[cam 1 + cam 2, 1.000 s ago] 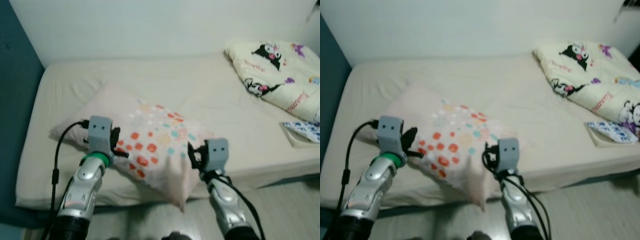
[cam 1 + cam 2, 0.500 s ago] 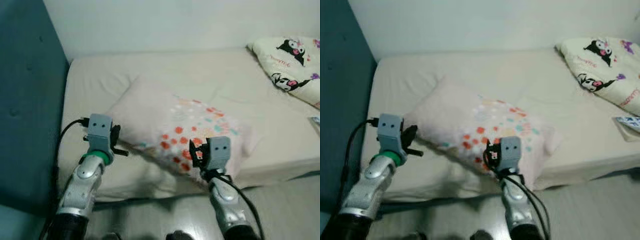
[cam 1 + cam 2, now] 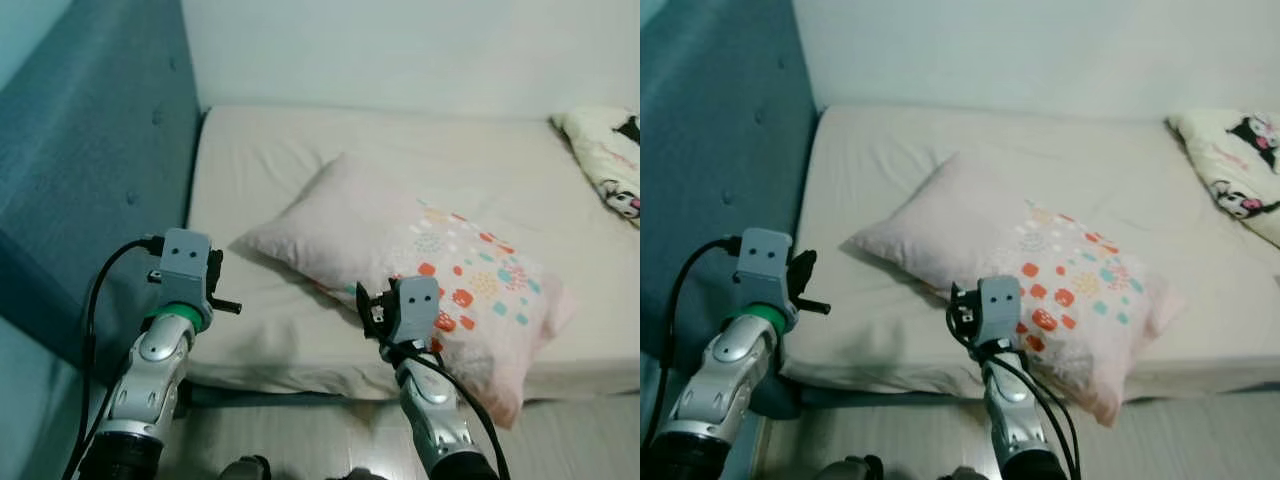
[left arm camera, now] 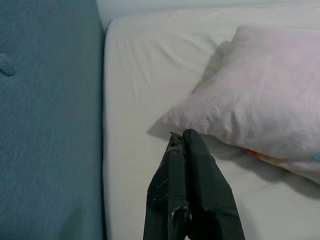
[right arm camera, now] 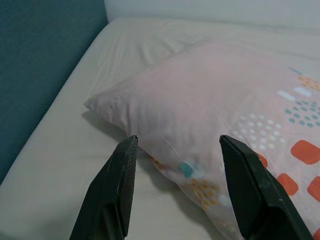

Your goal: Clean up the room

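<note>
Fingers of right gripper (image 5: 177, 187) spread before soft, light pillow (image 5: 225, 105); left gripper (image 4: 182, 137) pinched together, empty; nearest corner likeliest hold.

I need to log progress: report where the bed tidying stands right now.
Done: nothing looks finished; the pillow lies askew across the mattress, away from the blue headboard. In hand: nothing is gripped. The right claw is open and aimed at the pillow's near edge; the left claw is shut beside its corner. Left: grasp the pillow and straighten it; the cartoon blanket sits bunched up.
</note>
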Available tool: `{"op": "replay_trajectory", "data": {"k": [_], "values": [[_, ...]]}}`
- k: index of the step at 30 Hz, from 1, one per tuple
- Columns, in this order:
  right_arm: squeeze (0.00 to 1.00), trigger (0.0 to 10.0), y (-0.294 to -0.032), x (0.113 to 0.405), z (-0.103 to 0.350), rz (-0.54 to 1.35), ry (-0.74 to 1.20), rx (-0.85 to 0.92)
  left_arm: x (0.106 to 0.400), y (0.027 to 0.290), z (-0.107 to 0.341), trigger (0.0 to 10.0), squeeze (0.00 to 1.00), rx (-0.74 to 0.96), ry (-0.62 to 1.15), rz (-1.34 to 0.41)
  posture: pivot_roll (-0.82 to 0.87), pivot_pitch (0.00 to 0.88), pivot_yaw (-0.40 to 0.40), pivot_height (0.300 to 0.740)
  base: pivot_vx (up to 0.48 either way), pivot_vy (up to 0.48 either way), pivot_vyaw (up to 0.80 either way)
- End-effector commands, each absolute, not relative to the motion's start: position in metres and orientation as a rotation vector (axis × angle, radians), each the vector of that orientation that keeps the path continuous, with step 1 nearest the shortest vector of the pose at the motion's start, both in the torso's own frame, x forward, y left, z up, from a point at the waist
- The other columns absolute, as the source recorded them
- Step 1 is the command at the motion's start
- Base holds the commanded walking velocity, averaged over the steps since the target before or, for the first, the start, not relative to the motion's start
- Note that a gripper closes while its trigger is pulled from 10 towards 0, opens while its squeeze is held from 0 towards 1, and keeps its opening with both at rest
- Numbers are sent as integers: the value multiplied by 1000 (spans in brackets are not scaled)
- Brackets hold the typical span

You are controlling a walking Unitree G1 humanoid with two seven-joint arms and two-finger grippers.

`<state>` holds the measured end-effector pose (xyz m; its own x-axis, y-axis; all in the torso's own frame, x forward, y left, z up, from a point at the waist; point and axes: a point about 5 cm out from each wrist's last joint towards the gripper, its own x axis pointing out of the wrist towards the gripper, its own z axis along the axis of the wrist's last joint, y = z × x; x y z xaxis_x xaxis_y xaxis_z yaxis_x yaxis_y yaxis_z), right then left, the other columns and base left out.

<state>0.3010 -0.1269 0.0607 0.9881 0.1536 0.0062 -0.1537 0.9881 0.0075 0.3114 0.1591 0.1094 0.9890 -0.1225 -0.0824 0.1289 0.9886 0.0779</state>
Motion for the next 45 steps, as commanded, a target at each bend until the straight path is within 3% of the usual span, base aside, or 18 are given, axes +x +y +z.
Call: {"op": "replay_trajectory", "data": {"k": [1, 24, 45], "values": [[0, 10000, -133, 297, 54, 137, 22, 2, 309, 153, 106, 10000, 0, 66, 84, -147, 33, 70, 35, 740, 0, 0, 0], [0, 10000, -134, 303, 70, 111, -58, -55, 312, 152, 101, 10000, 0, 87, 81, -97, 16, 75, 30, 740, 0, 0, 0], [0, 10000, -141, 306, 76, 87, -66, -77, 314, 145, 100, 10000, 0, 83, 75, -80, 18, 81, 22, 665, 0, 0, 0]]}}
